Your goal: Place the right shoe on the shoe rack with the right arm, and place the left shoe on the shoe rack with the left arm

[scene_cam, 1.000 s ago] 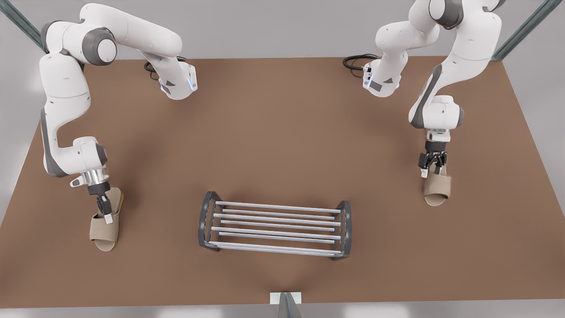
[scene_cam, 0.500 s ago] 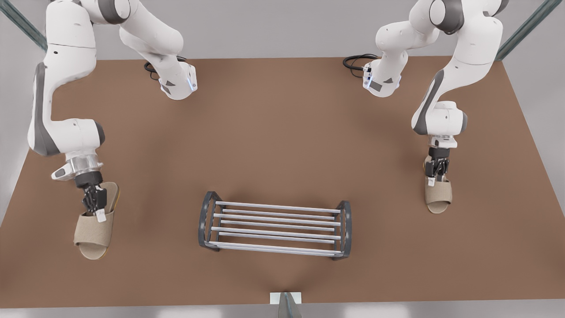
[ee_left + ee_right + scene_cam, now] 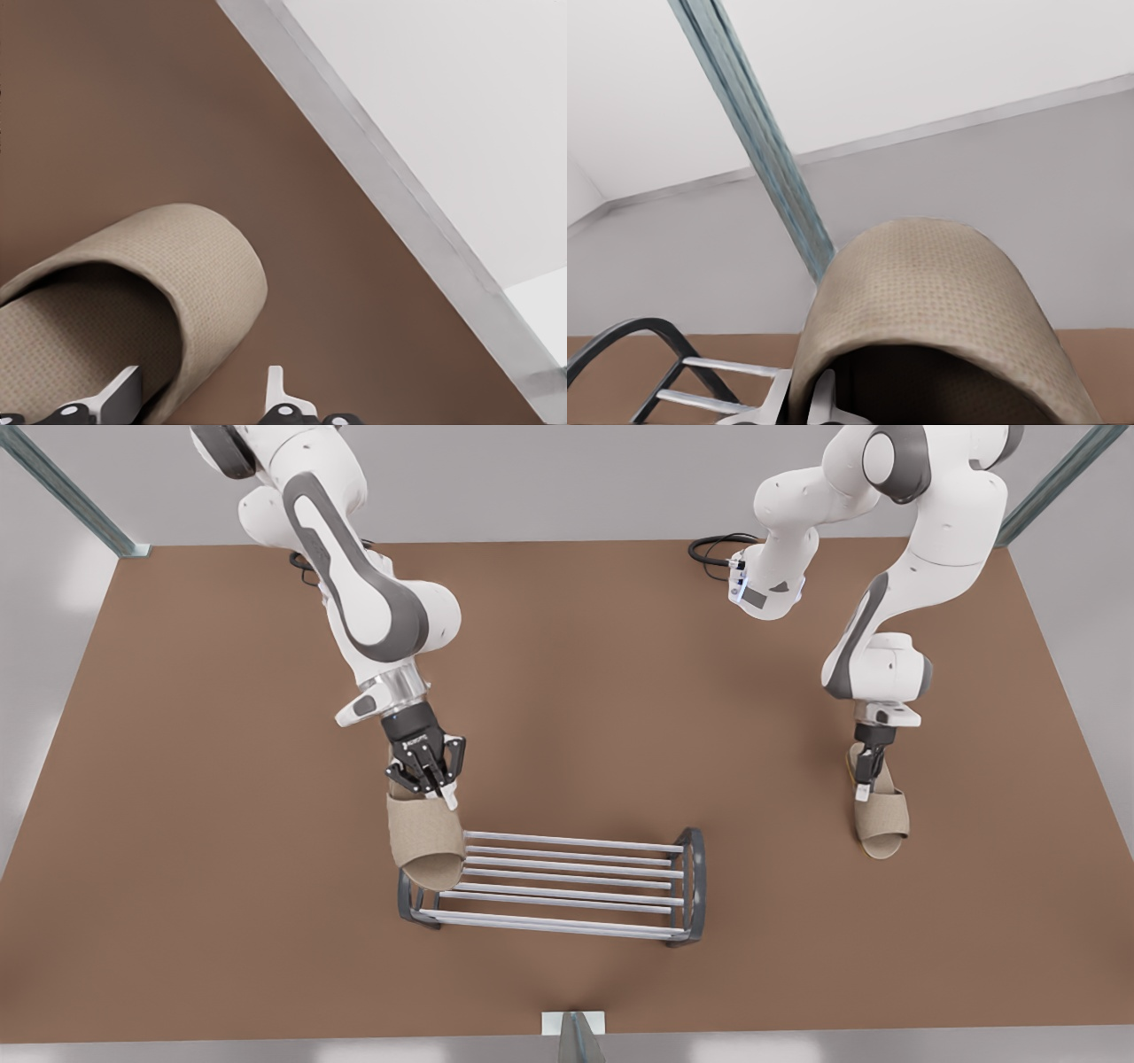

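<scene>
- front view's left: the right gripper hangs over the end of the shoe rack on that side, with its fingers pinched narrow on the back edge of the strap of the right shoe.
- the shoe is off the table. it dangles toe-down below the claw, its toe over the first bars by the dark end frame.
- what the next move likely turns on: the shoe's long axis runs across the bars, while the rack's runs left to right in the front view. the free bars lie toward the front view's right, so a slight shift inward before lowering looks wise, since it sits very near the end.
- front view's right: the left gripper is down at the heel side of the left shoe, which seems to lie on the table, well apart from the rack, toe toward the camera.
- in the left wrist view one finger sits under the strap and the other outside it, with a strip of table showing between them. the claw looks parted, straddling the strap's side and not clamped.
</scene>
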### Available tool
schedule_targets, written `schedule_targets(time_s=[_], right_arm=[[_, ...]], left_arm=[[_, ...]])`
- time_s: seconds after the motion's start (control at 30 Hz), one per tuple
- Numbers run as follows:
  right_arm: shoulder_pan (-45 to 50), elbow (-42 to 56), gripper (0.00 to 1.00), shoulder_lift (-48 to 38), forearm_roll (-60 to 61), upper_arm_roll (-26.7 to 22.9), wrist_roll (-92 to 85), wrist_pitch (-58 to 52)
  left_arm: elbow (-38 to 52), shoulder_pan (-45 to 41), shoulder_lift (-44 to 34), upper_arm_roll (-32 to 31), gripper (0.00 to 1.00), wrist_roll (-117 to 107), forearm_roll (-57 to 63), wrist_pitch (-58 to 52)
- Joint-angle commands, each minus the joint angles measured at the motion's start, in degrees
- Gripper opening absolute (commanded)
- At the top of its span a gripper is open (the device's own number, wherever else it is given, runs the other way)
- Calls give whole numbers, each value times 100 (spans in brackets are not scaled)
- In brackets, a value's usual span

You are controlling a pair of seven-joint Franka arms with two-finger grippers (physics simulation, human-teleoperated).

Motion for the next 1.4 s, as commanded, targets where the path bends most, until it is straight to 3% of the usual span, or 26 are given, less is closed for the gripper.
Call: schedule_targets(time_s=[0.0,0.07,0.23,0.27,0.37,0.5,0.7,0.73,0.77,0.9,1.0,1.03,1.07,1.1,1.13,1.3,1.33,1.37], right_arm=[[520,293,21,280,14,-525,641,757],[855,486,21,438,14,-807,834,757],[1109,645,21,596,31,-912,1227,757],[1715,926,21,983,40,-1527,1520,757],[2428,1365,21,1625,49,-2205,1977,757],[2437,1392,21,1818,22,-2310,3234,739],[2428,900,21,1652,374,-2205,3620,713],[2428,917,21,1652,374,-2196,3708,713],[2428,961,21,1651,374,-2135,3936,722],[2164,1076,21,1704,277,-1730,4561,722],[1980,988,21,1695,313,-1493,4561,722],[1927,1005,57,1704,286,-1493,4727,704],[1936,961,77,1731,146,-1484,6141,687],[1936,970,81,1766,102,-1484,6371,634],[1831,1049,93,1941,-493,-1484,6424,634],[1681,1137,98,1959,-1111,-1484,6459,370],[1716,1120,98,1968,-1155,-1484,6398,388],[1716,1119,98,1968,-1252,-1484,6398,396]], left_arm=[[24,4,0,0,76,-2157,6,74],[67,4,0,0,76,-2157,15,83],[217,57,-9,0,76,-2157,32,364],[235,84,-9,0,77,-2157,23,452],[270,92,0,0,77,-2157,23,461],[357,136,88,0,77,-2149,32,461],[586,180,246,0,77,-2140,32,531],[656,180,281,0,72,-2149,23,557],[744,180,290,0,61,-2149,23,742],[744,180,290,-9,60,-2149,23,751],[744,180,290,-9,50,-2157,-3,742],[753,180,290,-9,47,-2157,-3,733],[744,180,290,-9,47,-2157,-3,734],[744,180,290,-17,47,-2157,-12,716],[788,180,264,-61,47,-2166,-47,681],[1245,180,-78,-61,47,-2272,-82,628],[1245,171,-158,-140,32,-2280,-187,672],[1316,171,-158,-167,25,-2289,-258,725]])
